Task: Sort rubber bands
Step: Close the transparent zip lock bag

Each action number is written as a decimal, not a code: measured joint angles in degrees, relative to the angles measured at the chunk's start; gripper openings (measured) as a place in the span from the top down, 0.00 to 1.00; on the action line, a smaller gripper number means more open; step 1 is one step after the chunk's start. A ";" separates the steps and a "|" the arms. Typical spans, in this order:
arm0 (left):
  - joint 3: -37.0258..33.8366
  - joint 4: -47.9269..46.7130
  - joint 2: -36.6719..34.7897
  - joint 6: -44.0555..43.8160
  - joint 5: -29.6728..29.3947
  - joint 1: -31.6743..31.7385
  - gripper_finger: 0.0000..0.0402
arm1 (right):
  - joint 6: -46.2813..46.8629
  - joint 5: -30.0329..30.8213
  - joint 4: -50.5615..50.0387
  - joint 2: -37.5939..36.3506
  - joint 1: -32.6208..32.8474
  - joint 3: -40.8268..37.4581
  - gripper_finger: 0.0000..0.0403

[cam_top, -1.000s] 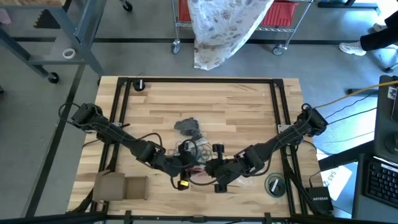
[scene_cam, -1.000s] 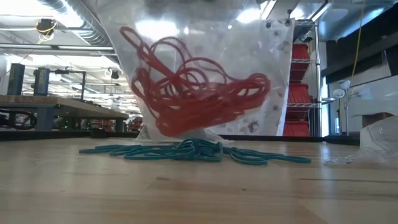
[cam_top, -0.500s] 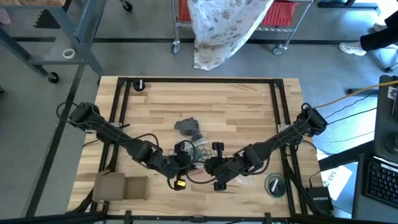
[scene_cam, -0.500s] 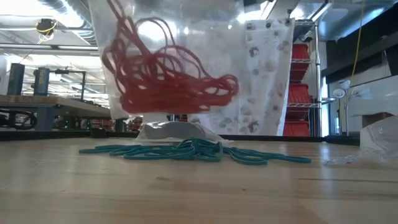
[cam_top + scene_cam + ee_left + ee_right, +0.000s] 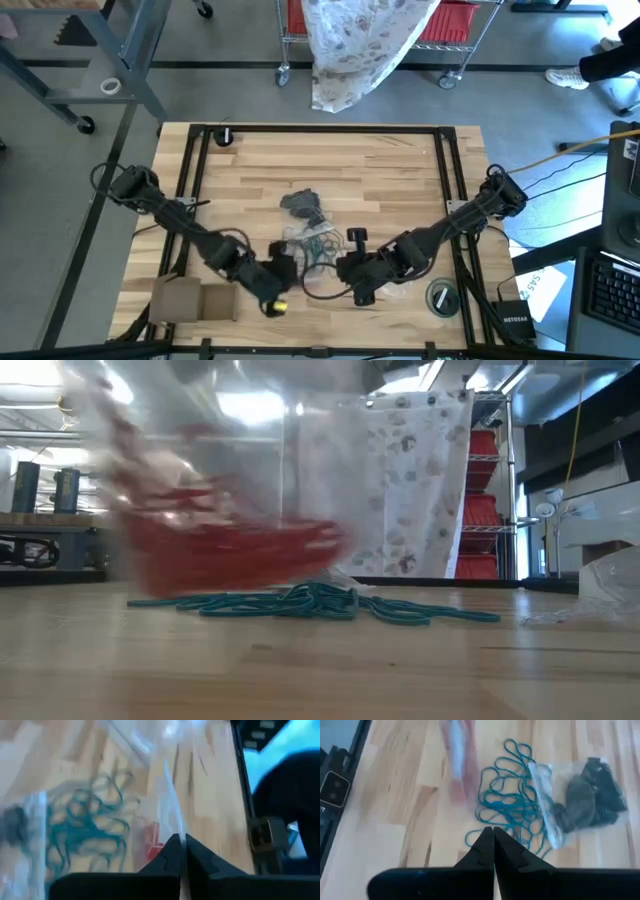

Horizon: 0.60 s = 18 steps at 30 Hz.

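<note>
Left wrist view shows the left claw (image 5: 181, 851) pinched shut on a clear bag (image 5: 167, 775) of red bands (image 5: 225, 545), likely keeping them apart from the teal bands (image 5: 507, 805) loose on the table (image 5: 400, 165). Right claw (image 5: 493, 842) hovers shut and empty over the teal bands, beside a bag of dark bands (image 5: 587, 795).

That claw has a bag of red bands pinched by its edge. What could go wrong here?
The left claw grips only a thin fold of the bag, so it might slip free. The red bands could then spill onto the teal bands lying loose close by, mixing the colours again.
</note>
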 joint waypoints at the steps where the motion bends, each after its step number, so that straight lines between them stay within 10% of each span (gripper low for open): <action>1: 0.00 -1.86 -0.22 -1.22 -0.17 -0.36 1.00 | 0.60 0.21 -2.00 0.00 0.02 0.00 1.00; 11: 0.02 -1.67 -0.34 -2.84 -2.62 -0.77 1.00 | 1.60 -0.85 6.40 -0.02 -0.19 0.00 0.99; 18: 0.03 1.35 -0.34 -0.31 -2.80 -0.70 1.00 | -5.71 -0.42 19.28 1.10 -0.50 0.11 0.79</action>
